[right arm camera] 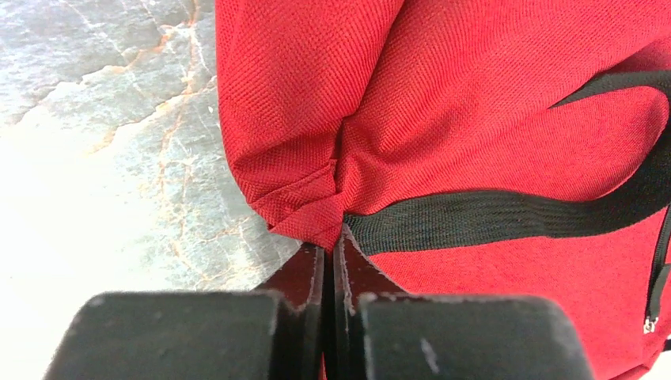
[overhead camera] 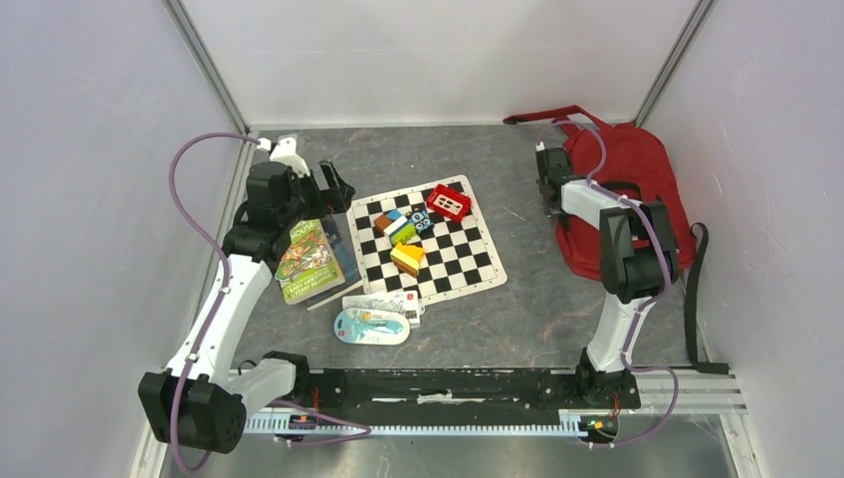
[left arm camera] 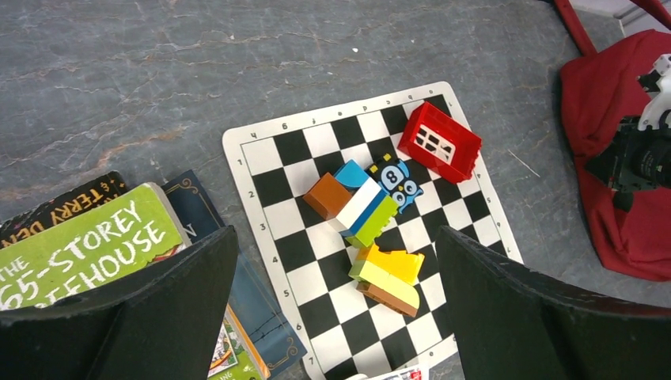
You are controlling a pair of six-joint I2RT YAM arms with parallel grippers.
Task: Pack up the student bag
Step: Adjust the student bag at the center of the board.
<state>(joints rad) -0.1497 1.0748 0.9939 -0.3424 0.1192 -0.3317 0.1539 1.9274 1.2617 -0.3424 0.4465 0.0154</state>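
Note:
The red student bag (overhead camera: 637, 179) lies flat at the back right of the table; it also shows in the left wrist view (left arm camera: 609, 119). My right gripper (overhead camera: 545, 187) is shut on a pinched fold of the bag's red fabric (right arm camera: 316, 218) at its left edge, just beside a black strap band (right arm camera: 490, 218). My left gripper (overhead camera: 333, 184) is open and empty, held above the table left of the chessboard (overhead camera: 428, 239), over the books (overhead camera: 307, 259). Its fingers (left arm camera: 150, 309) frame the toy bricks (left arm camera: 388, 273) in the left wrist view.
A chessboard mat (left arm camera: 277, 206) carries several coloured bricks and a red window brick (left arm camera: 439, 141). Books (left arm camera: 79, 245) lie left of it. A blister pack (overhead camera: 373, 324) and small cards lie near the front. Walls enclose the back and sides.

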